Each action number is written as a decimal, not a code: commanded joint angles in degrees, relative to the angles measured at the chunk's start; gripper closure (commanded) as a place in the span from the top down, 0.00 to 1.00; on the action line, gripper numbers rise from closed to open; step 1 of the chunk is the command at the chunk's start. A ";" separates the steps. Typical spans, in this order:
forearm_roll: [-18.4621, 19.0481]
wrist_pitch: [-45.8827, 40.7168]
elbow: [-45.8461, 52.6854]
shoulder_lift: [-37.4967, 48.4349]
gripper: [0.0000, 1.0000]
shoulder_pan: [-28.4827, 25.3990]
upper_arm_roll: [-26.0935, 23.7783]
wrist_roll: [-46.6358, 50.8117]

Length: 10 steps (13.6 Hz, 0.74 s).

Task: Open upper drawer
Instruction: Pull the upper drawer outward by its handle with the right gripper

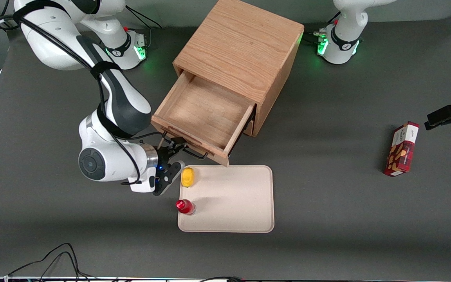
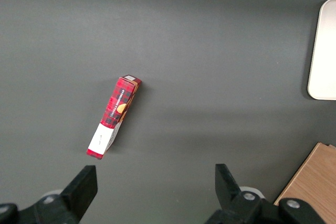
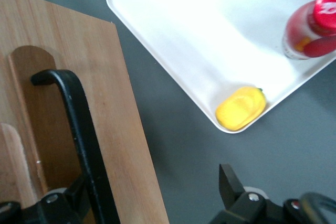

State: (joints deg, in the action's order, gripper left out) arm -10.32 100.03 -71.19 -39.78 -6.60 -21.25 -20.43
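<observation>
The upper drawer [image 1: 206, 113] stands pulled far out of the oak cabinet [image 1: 241, 51], and its shallow box is empty. Its thin black wire handle [image 1: 194, 152] is on the front that faces the front camera. My right gripper [image 1: 174, 158] is at the working arm's end of that handle, with its jaws wide apart. In the right wrist view the handle [image 3: 79, 124] runs along the wooden drawer front [image 3: 110, 77] right beside one finger [image 3: 63, 200]. The gripper [image 3: 152, 182] holds nothing. The bottom drawer is mostly hidden under the upper one.
A cream tray [image 1: 241, 203] lies just nearer the front camera than the drawer, holding a yellow piece [image 1: 188, 177] and a red-capped bottle [image 1: 185, 206] close to the gripper. A red box [image 1: 401, 149] lies toward the parked arm's end.
</observation>
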 commanded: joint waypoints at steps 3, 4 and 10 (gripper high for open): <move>1.26 -1.77 7.11 -3.55 1.00 -0.52 2.09 -0.40; 1.18 -2.64 7.81 -3.55 1.00 -0.52 2.88 -2.14; 0.91 -6.69 11.51 -2.95 1.00 -0.35 3.50 -3.65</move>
State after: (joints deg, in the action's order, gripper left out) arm -10.16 95.35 -62.82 -42.36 -6.57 -18.27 -22.98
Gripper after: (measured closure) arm 0.000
